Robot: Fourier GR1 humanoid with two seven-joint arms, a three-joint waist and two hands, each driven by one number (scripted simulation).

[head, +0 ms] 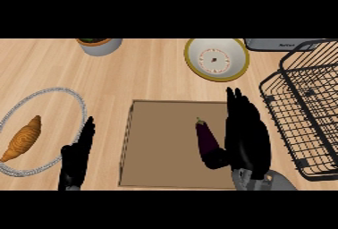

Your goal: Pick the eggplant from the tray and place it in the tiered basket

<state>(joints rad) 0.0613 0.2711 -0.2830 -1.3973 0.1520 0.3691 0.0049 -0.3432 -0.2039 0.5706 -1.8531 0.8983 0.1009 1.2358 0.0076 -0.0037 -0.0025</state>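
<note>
From above, a brown tray (162, 147) lies in the middle of the wooden tabletop (152, 76). It holds only the eggplant (206, 139), which lies in the right half. The black wire basket (290, 134) stands at the right, just beside the tray, and I see nothing in it. At the left, a plate (83, 112) with a shiny rim carries a croissant (23, 139). At the far side stand a yellow-rimmed dish (228, 67), a grey pot (100, 46) and a grey appliance (284, 44).

The eggplant's long axis runs almost straight away from the robot. Its stem end points to the far side and leans a little left.

The right hand (246, 134) is just right of the eggplant, fingers straight and not closed round it, with the thumb at its near end. The left hand (78, 156) rests open between plate and tray, holding nothing.
</note>
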